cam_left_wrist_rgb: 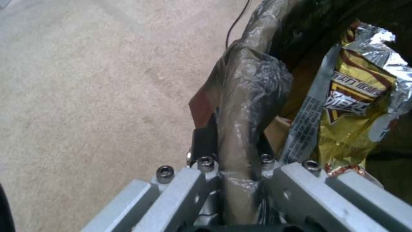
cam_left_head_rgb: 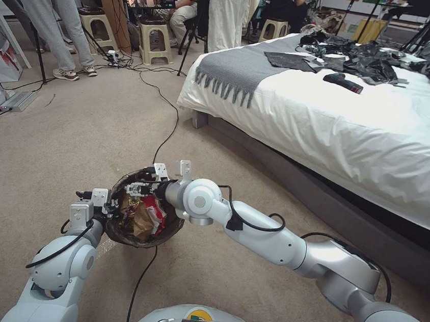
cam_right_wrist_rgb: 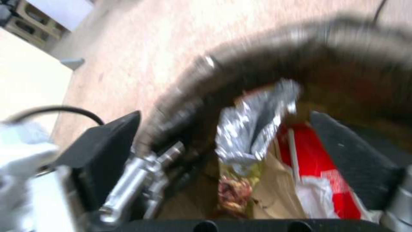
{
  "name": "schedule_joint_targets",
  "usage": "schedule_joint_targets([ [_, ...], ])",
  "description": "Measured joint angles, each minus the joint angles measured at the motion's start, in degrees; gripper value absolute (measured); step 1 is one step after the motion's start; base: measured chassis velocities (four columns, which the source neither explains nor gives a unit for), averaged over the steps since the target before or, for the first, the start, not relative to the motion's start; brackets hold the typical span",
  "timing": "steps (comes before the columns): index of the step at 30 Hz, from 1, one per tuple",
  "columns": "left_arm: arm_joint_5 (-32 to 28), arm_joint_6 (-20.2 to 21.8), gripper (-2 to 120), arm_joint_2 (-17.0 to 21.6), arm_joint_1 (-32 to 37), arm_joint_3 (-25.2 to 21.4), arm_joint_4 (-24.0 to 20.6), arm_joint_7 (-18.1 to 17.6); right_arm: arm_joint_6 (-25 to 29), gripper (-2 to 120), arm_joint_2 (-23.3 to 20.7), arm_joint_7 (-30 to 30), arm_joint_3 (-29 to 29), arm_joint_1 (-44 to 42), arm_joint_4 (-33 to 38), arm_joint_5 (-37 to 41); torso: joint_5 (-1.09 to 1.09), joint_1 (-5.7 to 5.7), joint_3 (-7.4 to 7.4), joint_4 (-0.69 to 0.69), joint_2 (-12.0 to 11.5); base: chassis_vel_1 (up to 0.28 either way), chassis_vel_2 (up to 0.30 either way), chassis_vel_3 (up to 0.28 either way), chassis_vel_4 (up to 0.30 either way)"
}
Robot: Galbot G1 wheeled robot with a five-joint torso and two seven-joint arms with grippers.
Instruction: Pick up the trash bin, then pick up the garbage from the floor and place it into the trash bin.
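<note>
- Fingers of the left gripper point(cam_left_wrist_rgb: 234, 167) are clamped on the bag-covered rim of the trash bin point(cam_left_head_rgb: 116, 225), low and left of centre in the head view.
- Right gripper point(cam_left_head_rgb: 137, 190) sits over the bin's mouth, its dark fingers point(cam_right_wrist_rgb: 352, 158) spread apart, grasping nothing.
- Left wrist view gives a close look at a yellow wrapper point(cam_left_wrist_rgb: 356, 106) inside the bin.
- Right wrist view adds a red wrapper point(cam_right_wrist_rgb: 317, 164) and brown paper point(cam_right_wrist_rgb: 275, 193).
- Head view takes in the carpet point(cam_left_head_rgb: 46, 153) and the bed point(cam_left_head_rgb: 342, 118) at upper right.
</note>
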Motion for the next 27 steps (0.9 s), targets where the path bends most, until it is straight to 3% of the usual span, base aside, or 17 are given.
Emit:
schedule_joint_targets([
  [8,-0.26,0.0,0,0.16,-0.08,0.02,-0.29,-0.07,0.32,100,-4.35,0.54,5.05,0.35,5.66,-1.01,0.01,0.0,0.0,0.0,0.0,0.0,0.0,0.0,0.0],
  [12,-0.38,0.0,0,0.13,-0.2,0.33,-0.65,-0.14,0.69,100,-9.88,0.42,10.49,0.16,8.98,-3.35,0.02,0.0,0.0,-0.01,0.0,0.0,0.0,0.0,0.0],
  [13,-0.65,0.01,0,0.2,-0.19,0.39,-1.0,-0.25,1.86,100,-12.81,-0.04,12.86,-0.04,10.44,-6.24,0.02,0.0,0.0,-0.01,0.0,0.0,0.0,0.0,0.0],
  [18,-1.34,0.01,0,0.48,-0.03,0.32,-1.69,-0.66,4.17,100,-17.13,-1.24,18.66,-3.77,12.47,-14.89,0.02,0.0,0.0,-0.01,0.0,0.0,0.0,0.0,0.0],
  [21,-1.98,0.01,0,0.83,0.22,0.02,-2.07,-1.05,7.36,100,-20.33,-3.41,25.34,-9.74,14.07,-25.46,0.02,0.0,0.0,-0.02,0.0,0.0,0.0,0.0,0.0],
  [22,-1.98,0.01,0,0.83,0.22,0.02,-2.07,-1.05,7.36,100,-20.33,-3.41,25.34,-9.74,14.07,-25.46,0.02,0.0,0.0,-0.02,0.0,0.0,0.0,0.0,0.0],
  [27,-2.52,0.01,0,0.85,0.41,0.02,-2.75,-1.06,11.06,100,-21.5,-8.31,39.57,-21.58,14.67,-37.38,0.0,0.0,-0.01,-0.01,0.0,0.0,0.0,0.0,0.0],
])
